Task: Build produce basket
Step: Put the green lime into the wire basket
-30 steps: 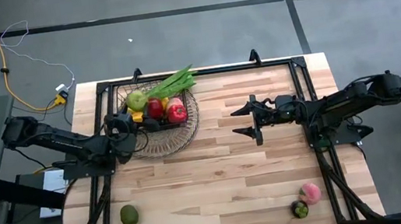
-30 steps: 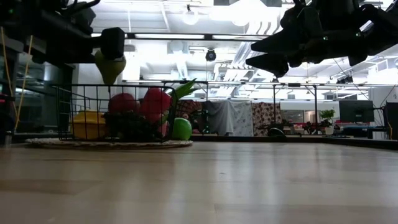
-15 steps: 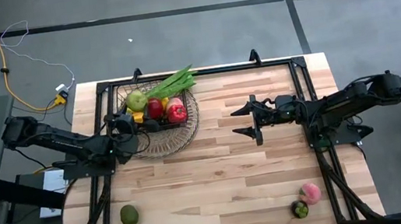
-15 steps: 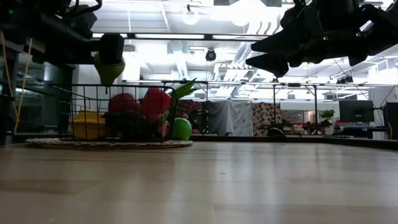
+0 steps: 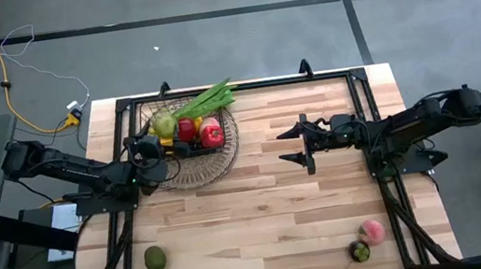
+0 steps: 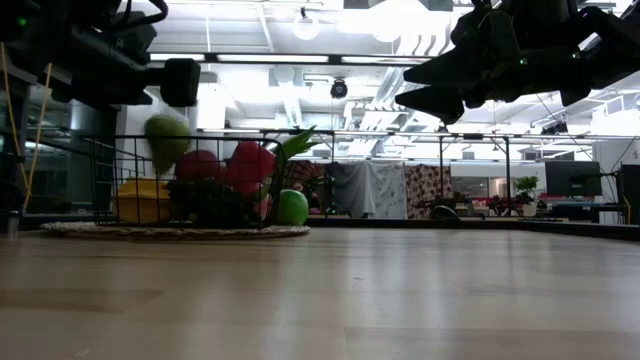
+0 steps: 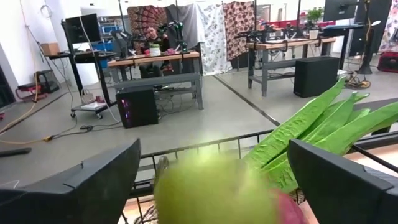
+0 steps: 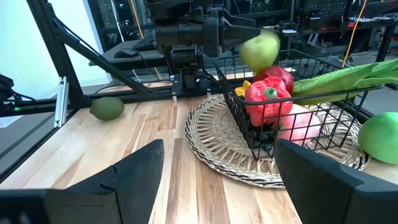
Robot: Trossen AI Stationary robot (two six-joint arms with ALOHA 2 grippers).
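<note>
I see the left pincer (image 5: 150, 151) above the left edge of the basket (image 5: 224, 152), its fingers spread wide with nothing between them. A blurred green fruit (image 6: 166, 140) hangs in the air just below it, above the basket's contents and touching neither finger. The basket sits at the far left of the tabletop (image 5: 279, 204). Inside it I can make out a red pepper (image 8: 266, 101), a yellow piece (image 6: 143, 199), a dark red apple (image 6: 292, 207), a pink piece (image 8: 303, 126) and leafy stalks (image 5: 209, 96) leaning over the far rim.

The right pincer (image 5: 304, 143) hovers over mid-tabletop, well apart from the basket, fingers wide and empty.

4 pieces lie outside: a dull green fruit (image 5: 154, 259) at the near left, a peach (image 5: 372, 231) and a dark piece (image 5: 360, 251) touching at the near right, and another green fruit just right of the basket.
</note>
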